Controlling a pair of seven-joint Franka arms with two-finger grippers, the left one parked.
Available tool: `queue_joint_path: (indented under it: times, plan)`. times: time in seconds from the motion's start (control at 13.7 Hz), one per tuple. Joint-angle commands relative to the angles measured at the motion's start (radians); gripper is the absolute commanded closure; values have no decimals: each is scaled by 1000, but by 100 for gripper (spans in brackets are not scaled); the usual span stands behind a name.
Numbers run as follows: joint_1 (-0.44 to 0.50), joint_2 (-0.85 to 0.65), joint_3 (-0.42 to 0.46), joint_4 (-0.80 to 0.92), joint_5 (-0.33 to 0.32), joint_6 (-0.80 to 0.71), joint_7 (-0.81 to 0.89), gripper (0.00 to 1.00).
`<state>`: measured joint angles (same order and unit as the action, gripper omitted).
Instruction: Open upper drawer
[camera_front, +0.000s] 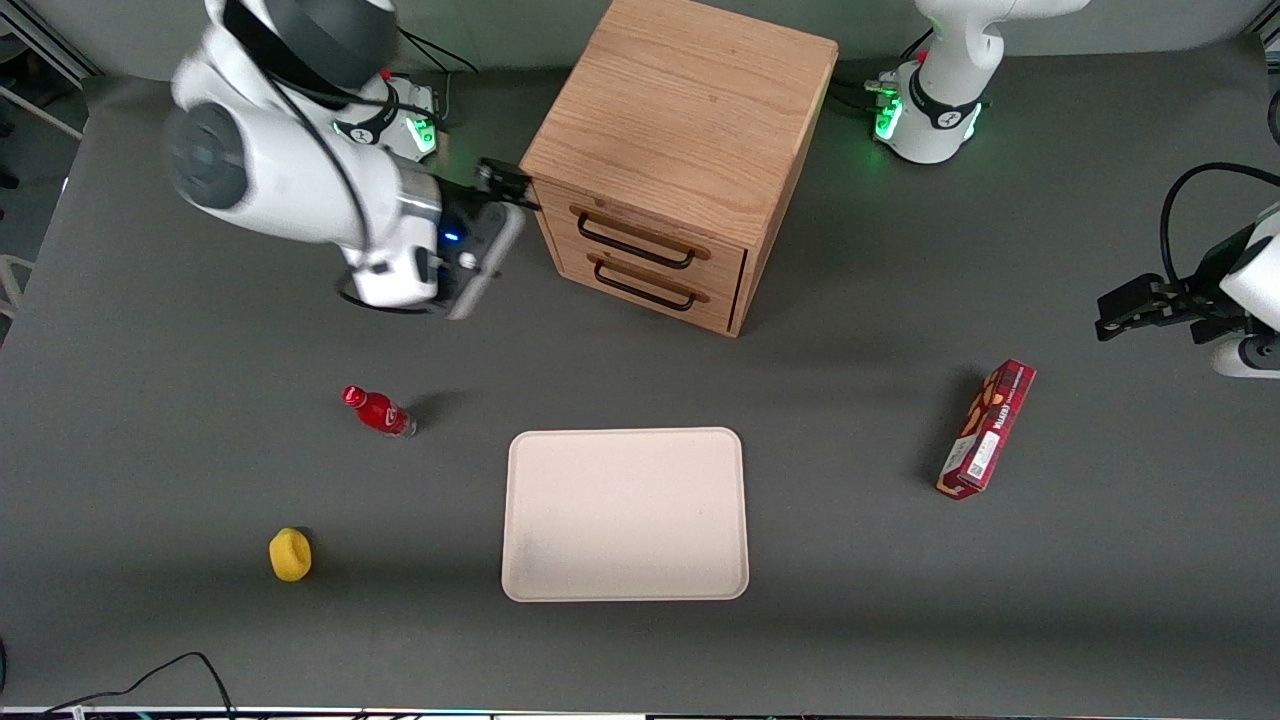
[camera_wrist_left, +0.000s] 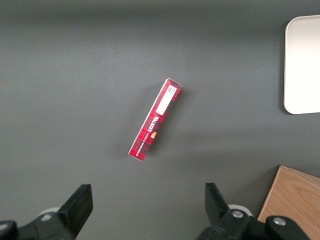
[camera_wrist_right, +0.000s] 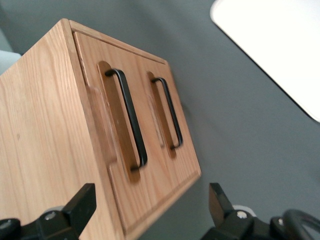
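Presently the tool hangs in the air just beside the cabinet, at the corner of it that faces the working arm's end of the table, and touches nothing. Its fingers stand wide apart, with the cabinet's front seen between them in the wrist view. The upper drawer sits shut and flush in the cabinet front, its thin black handle lying untouched above the lower drawer. Nearer the front camera are a pale tray, a red bottle standing upright and a yellow object. A red box lies toward the parked arm's end.
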<state>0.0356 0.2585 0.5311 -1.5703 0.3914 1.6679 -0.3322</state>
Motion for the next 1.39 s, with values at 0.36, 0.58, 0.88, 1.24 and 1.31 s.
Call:
queue_joint_path:
  times: [0.36, 0.58, 0.88, 1.24, 1.31]
  plan:
    - [58, 218, 55, 27, 0, 110, -30, 0]
    - [76, 234, 72, -5, -14, 163, -28, 0]
    - [76, 237, 102, -45, -20, 211, -24, 0]
    - [78, 260, 102, -54, -60, 237, -22, 0]
    - [79, 269, 102, -53, -72, 242, -22, 0]
